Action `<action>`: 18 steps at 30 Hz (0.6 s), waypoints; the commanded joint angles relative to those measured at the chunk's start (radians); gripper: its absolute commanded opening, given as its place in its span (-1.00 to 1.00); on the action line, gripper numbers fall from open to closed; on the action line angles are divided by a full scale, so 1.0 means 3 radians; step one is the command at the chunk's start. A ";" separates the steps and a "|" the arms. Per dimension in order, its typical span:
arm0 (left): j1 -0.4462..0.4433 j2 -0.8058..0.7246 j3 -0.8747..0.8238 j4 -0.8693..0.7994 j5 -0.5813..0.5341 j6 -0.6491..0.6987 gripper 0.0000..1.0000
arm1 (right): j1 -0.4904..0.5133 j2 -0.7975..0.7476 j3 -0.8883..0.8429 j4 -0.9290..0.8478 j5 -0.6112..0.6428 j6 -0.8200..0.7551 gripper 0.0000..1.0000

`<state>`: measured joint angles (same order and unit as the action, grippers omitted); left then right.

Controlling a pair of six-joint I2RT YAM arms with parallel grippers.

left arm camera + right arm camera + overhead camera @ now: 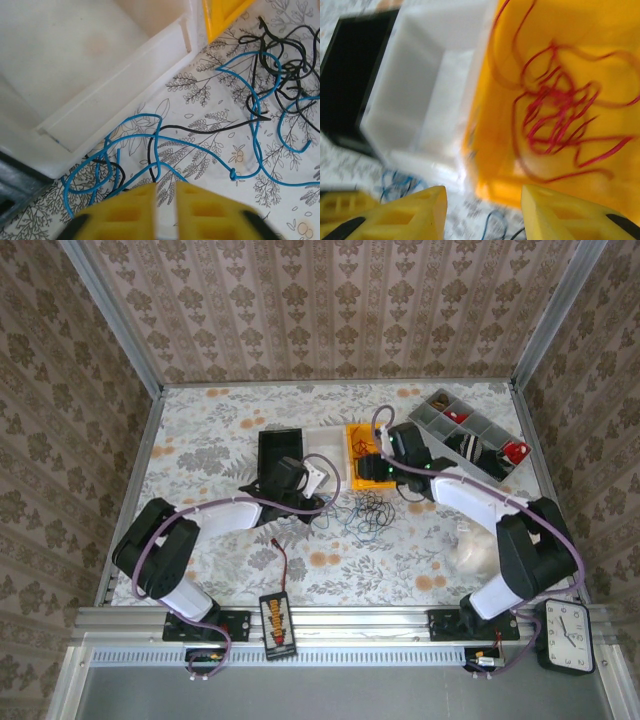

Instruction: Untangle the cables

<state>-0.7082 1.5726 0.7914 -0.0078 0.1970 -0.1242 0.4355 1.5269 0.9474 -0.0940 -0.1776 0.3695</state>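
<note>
Thin blue cables [200, 147] and black cables [285, 65] lie tangled on the floral table, seen from above as a small bunch [365, 510]. Red cables [560, 120] lie looped inside the orange bin [495, 125]. My left gripper [165, 186] hovers low over the left end of the tangle, its jaws shut to a thin slit with nothing visible in it; a blue loop runs under its fingertips. My right gripper [485, 210] is open and empty above the near wall of the orange bin. From above, the left gripper [318, 485] and right gripper [368, 470] are close together.
A white bin [100, 75] sits between a black bin [280, 455] and the orange bin [355, 435]. A grey divided organiser [470, 430] stands back right. A black-and-orange connector box [277, 618] and a clock [568, 635] sit at the near edge.
</note>
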 commanded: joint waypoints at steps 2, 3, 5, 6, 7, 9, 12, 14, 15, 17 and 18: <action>0.0110 -0.0120 -0.0076 -0.0093 0.0026 -0.0046 -0.36 | 0.0140 -0.0175 -0.0339 -0.0011 -0.0215 0.0002 -0.14; 0.0125 -0.0135 -0.0081 -0.0122 0.0023 -0.0039 -0.34 | 0.0152 -0.0176 -0.0381 0.0000 -0.0250 0.0019 -0.14; 0.0149 -0.0187 -0.0123 -0.0195 0.0023 -0.0004 -0.33 | 0.0183 -0.0156 -0.0439 -0.0030 -0.0256 -0.0001 -0.15; 0.0156 -0.0206 -0.0140 -0.0234 0.0018 0.0018 -0.33 | 0.0190 -0.0143 -0.0459 -0.0039 -0.0240 -0.0008 -0.15; 0.0160 -0.0230 -0.0162 -0.0278 0.0013 0.0043 -0.33 | 0.0191 -0.0134 -0.0483 -0.0045 -0.0227 -0.0014 -0.16; 0.0162 -0.0257 -0.0209 -0.0335 -0.0009 0.0074 -0.33 | 0.0190 -0.0111 -0.0528 -0.0022 -0.0212 -0.0011 -0.17; 0.0180 -0.0243 -0.0292 -0.0319 -0.0023 0.0084 -0.33 | 0.0190 -0.0074 -0.0551 0.0001 -0.0221 -0.0002 -0.17; 0.0204 -0.0180 -0.0297 -0.0277 -0.0009 0.0092 -0.33 | 0.0190 -0.0043 -0.0543 0.0024 -0.0241 -0.0002 -0.17; 0.0204 -0.0140 -0.0280 -0.0261 0.0001 0.0096 -0.34 | 0.0190 -0.0033 -0.0533 0.0025 -0.0242 0.0002 -0.18; 0.0209 -0.0050 -0.0231 -0.0228 0.0028 0.0108 -0.35 | 0.0190 -0.0018 -0.0510 0.0028 -0.0229 0.0010 -0.18; 0.0208 -0.0003 -0.0204 -0.0211 0.0033 0.0125 -0.35 | 0.0190 -0.0017 -0.0502 0.0026 -0.0218 0.0010 -0.18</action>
<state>-0.6514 1.5383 0.7105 -0.0742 0.1974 -0.1158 0.4873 1.5085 0.7933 -0.1001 -0.2256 0.3698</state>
